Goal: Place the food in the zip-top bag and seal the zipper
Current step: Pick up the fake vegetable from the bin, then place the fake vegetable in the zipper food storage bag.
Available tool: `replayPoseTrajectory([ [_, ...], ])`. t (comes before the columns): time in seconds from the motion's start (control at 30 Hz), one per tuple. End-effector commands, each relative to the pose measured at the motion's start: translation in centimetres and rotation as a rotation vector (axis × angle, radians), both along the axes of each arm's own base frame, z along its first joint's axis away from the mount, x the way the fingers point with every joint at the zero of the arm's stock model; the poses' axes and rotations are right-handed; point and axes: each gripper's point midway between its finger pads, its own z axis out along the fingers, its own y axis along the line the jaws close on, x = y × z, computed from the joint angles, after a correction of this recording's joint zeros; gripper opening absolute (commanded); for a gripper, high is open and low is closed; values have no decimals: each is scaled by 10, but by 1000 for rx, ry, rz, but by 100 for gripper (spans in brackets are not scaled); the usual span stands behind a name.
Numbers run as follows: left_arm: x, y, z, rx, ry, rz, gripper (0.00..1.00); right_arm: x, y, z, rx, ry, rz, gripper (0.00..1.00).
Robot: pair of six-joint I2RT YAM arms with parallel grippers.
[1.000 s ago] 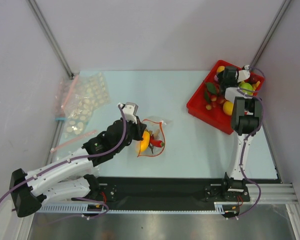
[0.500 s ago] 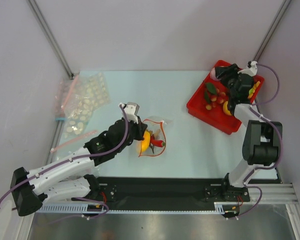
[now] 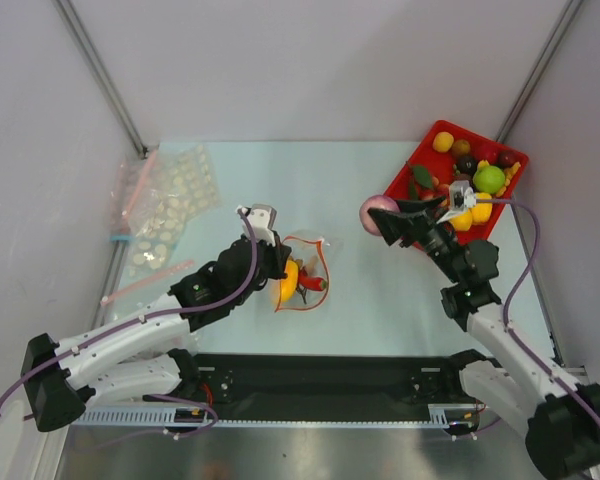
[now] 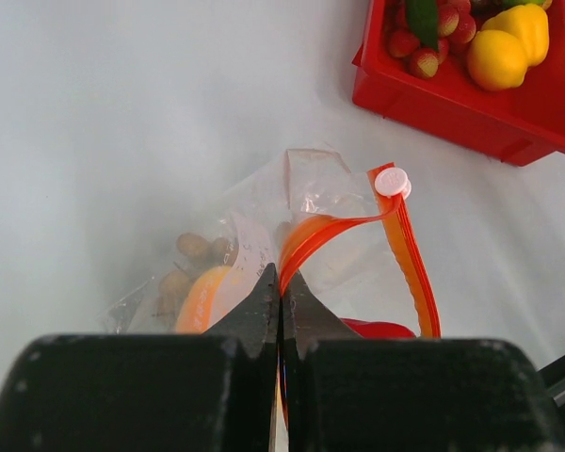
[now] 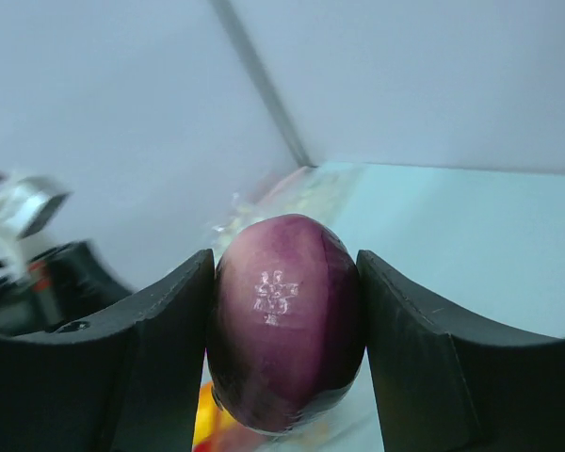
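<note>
Left gripper [image 4: 281,281]: fingers pressed together on the zipper [image 4: 410,259], pinching the red-orange strip at the mouth of the zip-top bag [image 3: 314,262]. The bag lies on the bench [image 3: 380,300] near centre, mouth gaping. Inside it are an orange piece [image 3: 290,280], a red chili [image 3: 314,286] and brown nut clusters [image 4: 192,247].

Right gripper [image 5: 284,320]: clamped on a purple toy vegetable [image 3: 377,214], held off the bench between the bag and the red tray [image 3: 400,188].

The tray, far right, holds a green fruit [image 3: 489,179] among yellow and red pieces. Dotted bags [image 3: 165,205] lie far left.
</note>
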Motion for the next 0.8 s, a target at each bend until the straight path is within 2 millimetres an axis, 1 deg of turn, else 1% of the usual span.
replayPoseTrajectory([
  [0.0,5,6,18,-29,-41,34,0,-45,17,27,-43,-149,58,33],
  [0.03,6,6,18,-32,-41,33,0,-58,28,24,-52,-139,101,33],
  [0.07,5,5,17,-33,-38,27,0,-66,32,25,-53,-149,118,33],
  [0.1,5,4,17,-32,-36,26,0,-80,32,31,-49,-184,137,33],
  [0.13,5,3,17,-33,-36,25,0,-90,39,28,-53,-183,171,33],
  [0.23,5,1,15,-31,-30,18,0,-103,38,27,-65,-208,169,33],
  [0.27,5,0,14,-31,-27,15,0,-108,41,27,-61,-210,182,33],
  [0.4,4,-3,15,-44,-24,1,0,-121,49,25,-63,-216,232,32],
  [0.53,3,-3,14,-42,-22,-2,0,-132,54,28,-65,-243,266,32],
  [0.77,1,-5,17,-55,-21,-18,0,-137,58,29,-65,-254,286,32],
])
